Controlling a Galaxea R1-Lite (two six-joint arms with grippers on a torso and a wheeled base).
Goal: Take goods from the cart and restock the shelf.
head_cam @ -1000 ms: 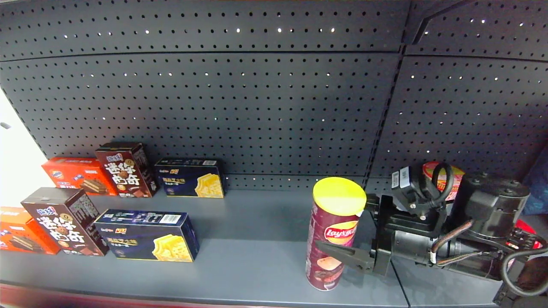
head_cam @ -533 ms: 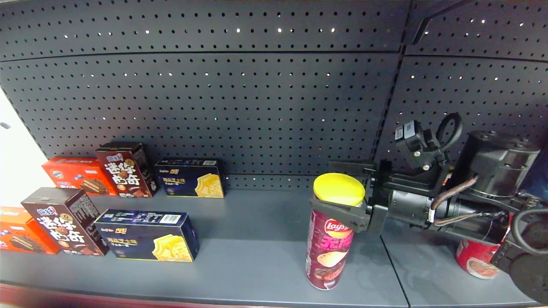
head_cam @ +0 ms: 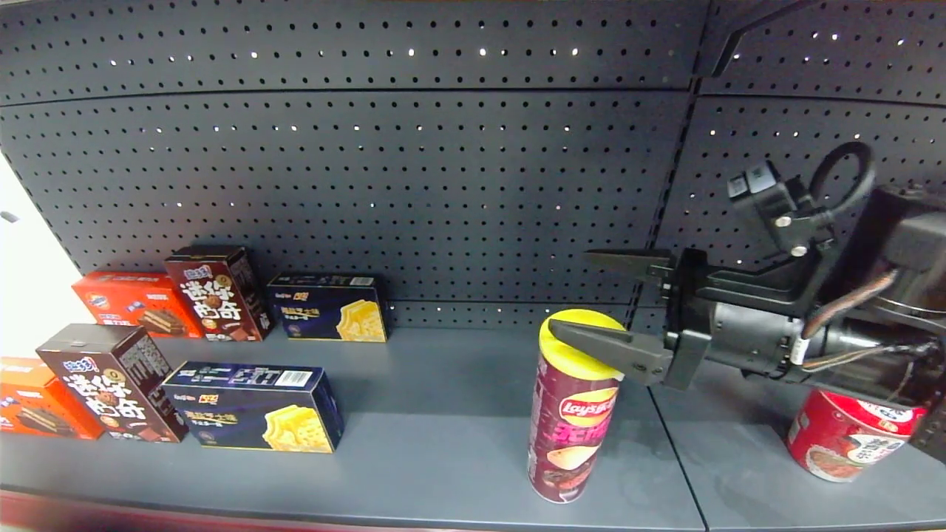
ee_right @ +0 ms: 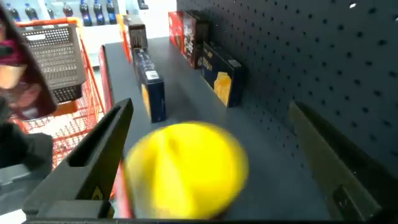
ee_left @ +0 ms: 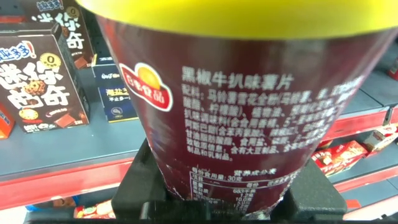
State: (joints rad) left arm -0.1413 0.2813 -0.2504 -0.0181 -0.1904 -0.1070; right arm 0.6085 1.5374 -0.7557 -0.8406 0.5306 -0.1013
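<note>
While the right pincer (head_cam: pixel 573 293) hangs wide open just above the chips can (head_cam: pixel 573 421), the can stands upright and free on the shelf (head_cam: pixel 443 443). I think this step is done. Next, that pincer must back away without bumping it. The left pincer (ee_left: pixel 227 199) grips a second can (ee_left: pixel 242 106).

Maroon yellow-lidded chips can (head_cam: pixel 573 421) upright on shelf (head_cam: pixel 443 451)

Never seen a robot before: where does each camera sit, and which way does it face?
Head view: on the head, facing down at the shelf; shows the right arm, open right fingers near the standing can.
Left wrist view: on that wrist, facing a second can held in the left fingers.
Right wrist view: on that wrist, facing along the shelf between its fingers.
Shared: head and right wrist views both show the yellow lid.
</note>
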